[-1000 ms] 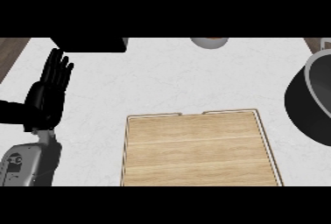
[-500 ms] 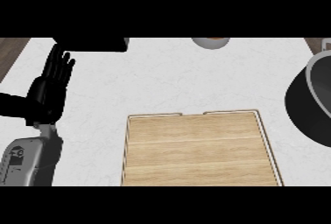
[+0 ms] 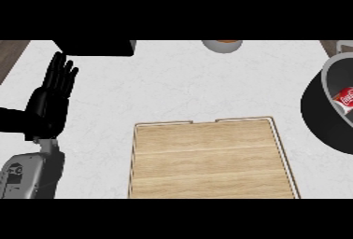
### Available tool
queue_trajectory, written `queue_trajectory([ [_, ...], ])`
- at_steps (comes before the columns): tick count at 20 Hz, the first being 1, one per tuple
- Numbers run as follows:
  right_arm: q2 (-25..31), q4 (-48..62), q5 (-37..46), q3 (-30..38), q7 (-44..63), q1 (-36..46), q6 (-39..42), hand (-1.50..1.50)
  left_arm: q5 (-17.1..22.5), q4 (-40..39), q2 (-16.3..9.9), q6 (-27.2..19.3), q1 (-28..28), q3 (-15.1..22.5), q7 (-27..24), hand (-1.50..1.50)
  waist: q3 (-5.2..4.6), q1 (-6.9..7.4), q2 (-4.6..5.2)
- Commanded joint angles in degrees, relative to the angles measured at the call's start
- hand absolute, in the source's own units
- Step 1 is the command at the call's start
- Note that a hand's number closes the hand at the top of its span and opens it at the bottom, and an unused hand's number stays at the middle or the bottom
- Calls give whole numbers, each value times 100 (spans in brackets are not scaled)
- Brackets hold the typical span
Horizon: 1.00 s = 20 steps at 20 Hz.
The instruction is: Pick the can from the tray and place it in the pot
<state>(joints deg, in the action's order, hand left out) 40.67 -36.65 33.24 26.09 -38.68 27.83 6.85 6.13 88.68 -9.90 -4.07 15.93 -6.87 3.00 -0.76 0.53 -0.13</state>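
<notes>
Left hand (image 3: 50, 100): matte black all over, long slender segmented fingers, broad flat palm. Black wrist section below it. Left forearm (image 3: 27, 175): pale grey rounded casing, glossy, with a small dark marking on its outer face, possibly a logo or screw recess; too small to tell.

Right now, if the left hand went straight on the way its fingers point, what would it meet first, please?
The left hand points up the view, so it would most likely first meet the black object at the counter's far edge; their relative heights are unclear.
</notes>
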Motion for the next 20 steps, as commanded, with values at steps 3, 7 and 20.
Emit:
queue_trajectory([
  [3,-136,496,-863,636,129,492,582,-150,-71,-153,130,-89,-12,51,-69,0,82,-1,37],
  [7,275,878,-1508,1308,495,605,1040,-150,58,338,6,-91,-17,-6,399,0,88,32,14],
  [20,1406,2360,-2253,2096,-433,292,1909,-150,23,148,-61,90,-8,-17,92,0,113,125,98],
])
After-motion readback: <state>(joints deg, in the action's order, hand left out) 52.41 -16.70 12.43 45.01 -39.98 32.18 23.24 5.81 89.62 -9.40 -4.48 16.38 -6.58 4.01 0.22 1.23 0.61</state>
